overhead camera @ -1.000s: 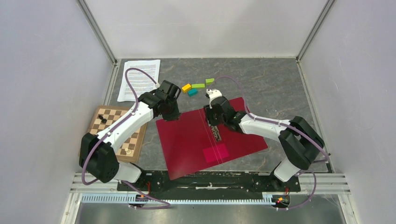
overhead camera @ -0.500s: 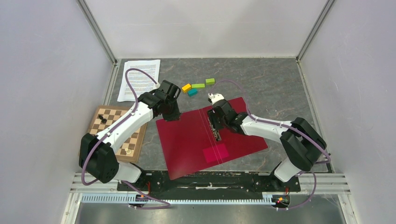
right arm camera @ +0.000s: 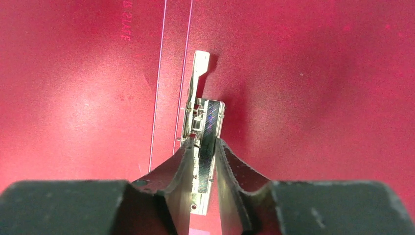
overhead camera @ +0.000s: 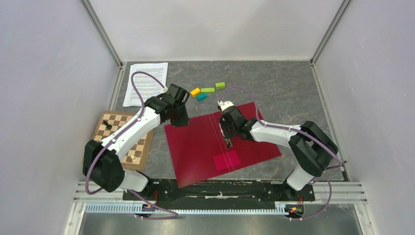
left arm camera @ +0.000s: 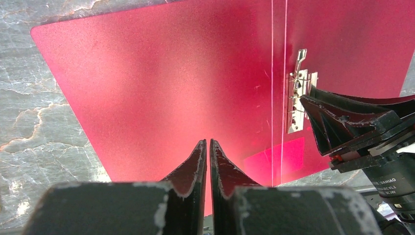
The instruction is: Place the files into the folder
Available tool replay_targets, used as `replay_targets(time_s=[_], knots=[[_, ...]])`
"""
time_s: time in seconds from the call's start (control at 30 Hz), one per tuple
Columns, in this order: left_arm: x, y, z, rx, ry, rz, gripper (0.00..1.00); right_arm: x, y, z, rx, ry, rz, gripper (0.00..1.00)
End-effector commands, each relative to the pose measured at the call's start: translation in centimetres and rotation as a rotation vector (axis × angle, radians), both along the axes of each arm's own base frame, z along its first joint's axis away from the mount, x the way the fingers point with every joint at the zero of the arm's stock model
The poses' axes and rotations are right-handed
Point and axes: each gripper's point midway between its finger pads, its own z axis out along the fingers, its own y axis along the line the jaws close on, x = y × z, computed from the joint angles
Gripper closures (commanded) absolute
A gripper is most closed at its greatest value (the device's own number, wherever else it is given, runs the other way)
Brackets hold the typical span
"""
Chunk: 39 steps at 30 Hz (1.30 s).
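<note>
Crimson folder [overhead camera: 195, 147] lies open at centre. Right gripper [right arm camera: 206, 144] pinches its stiff metal clip [right arm camera: 198, 110]; left gripper [left arm camera: 207, 143] is closed and empty. Files [overhead camera: 146, 83] at 11 o'clock: probably light and floppy, best lifted by an edge.

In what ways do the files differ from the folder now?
The files are white printed sheets; the folder is crimson. The files lie alone at the table's far left corner; the folder lies open mid-table, the right claw gripping its metal clip. The open folder covers more table than the files. Both lie flat.
</note>
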Motion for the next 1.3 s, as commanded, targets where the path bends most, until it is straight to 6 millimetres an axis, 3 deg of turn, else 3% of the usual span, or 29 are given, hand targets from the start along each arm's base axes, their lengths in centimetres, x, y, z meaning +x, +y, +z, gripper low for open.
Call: replay_targets(time_s=[0.0,0.2,0.57,0.83,1.07,1.17,1.27], knots=[[1.1,-0.6,1.8,-0.026,-0.056,-0.034,0.88,0.3,-0.6,-0.1,-0.003,-0.017,-0.036,0.78],[1.2,-0.6,1.7,-0.024,-0.052,-0.034,0.88,0.3,-2.6,0.1,-0.059,-0.034,-0.094,0.83],[2.1,-1.4,1.6,-0.033,-0.042,-0.03,0.88,-0.9,-9.2,0.0,-0.111,-0.049,-0.198,0.82],[4.1,-2.2,1.8,-0.038,-0.035,-0.013,0.88,-0.5,-14.8,0.1,-0.151,-0.06,-0.316,0.82],[6.3,-1.4,1.9,-0.041,-0.032,0.048,0.88,0.4,-19.2,0.3,-0.176,-0.067,-0.409,0.8],[7.8,-0.6,2.1,-0.052,-0.034,0.101,0.88,0.6,-19.4,0.8,-0.155,-0.064,-0.423,0.74],[10.3,0.9,3.0,-0.067,-0.072,0.183,0.86,0.9,-18.6,2.4,-0.1,-0.08,-0.422,0.47]])
